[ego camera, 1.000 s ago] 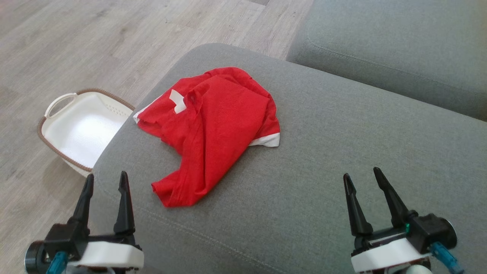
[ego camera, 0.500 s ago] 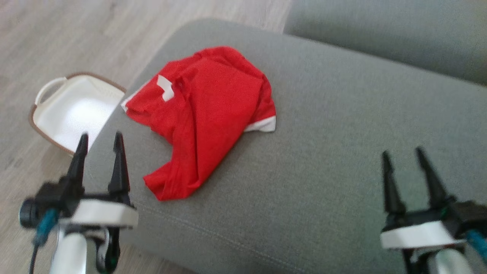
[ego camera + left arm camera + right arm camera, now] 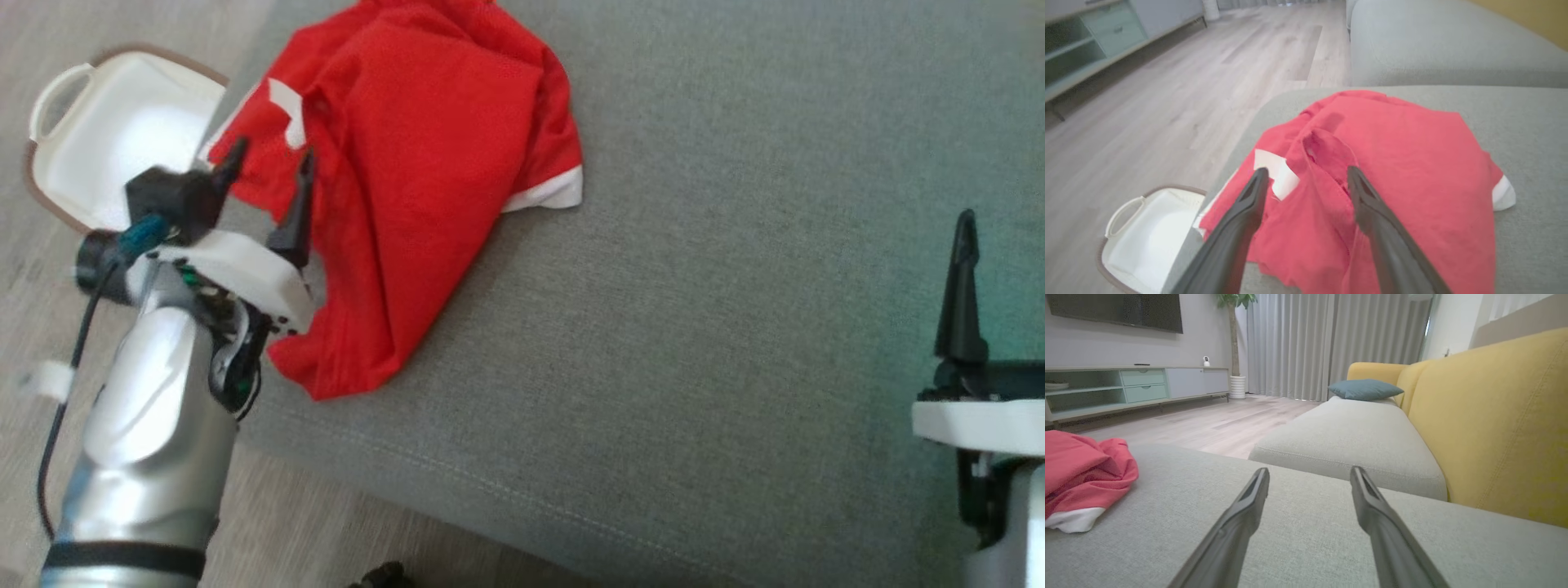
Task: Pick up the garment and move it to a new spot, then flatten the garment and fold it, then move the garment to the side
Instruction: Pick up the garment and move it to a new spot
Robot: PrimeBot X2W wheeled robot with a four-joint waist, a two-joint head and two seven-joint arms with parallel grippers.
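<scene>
Crumpled red shirt [image 3: 424, 163] lies on grey sofa cushion [image 3: 735, 286], white basket [image 3: 49, 106] on floor beside. Left gripper [image 3: 273, 151] spread wide over shirt's left edge.

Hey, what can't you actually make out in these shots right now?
Garment: far end cut off by head view's top edge.
Right gripper: one finger beyond head view's right edge.
Left gripper: touching or hovering unclear; head view is blurred.
Basket: partly hidden by that gripper.

Grey fabric sofa seat [image 3: 694, 327] carries one crumpled red garment [image 3: 424, 163], white-trimmed, lying near its left edge; white brown-rimmed basket [image 3: 106, 139] stands on the wood floor [image 3: 1147, 102] just beside that edge.
</scene>
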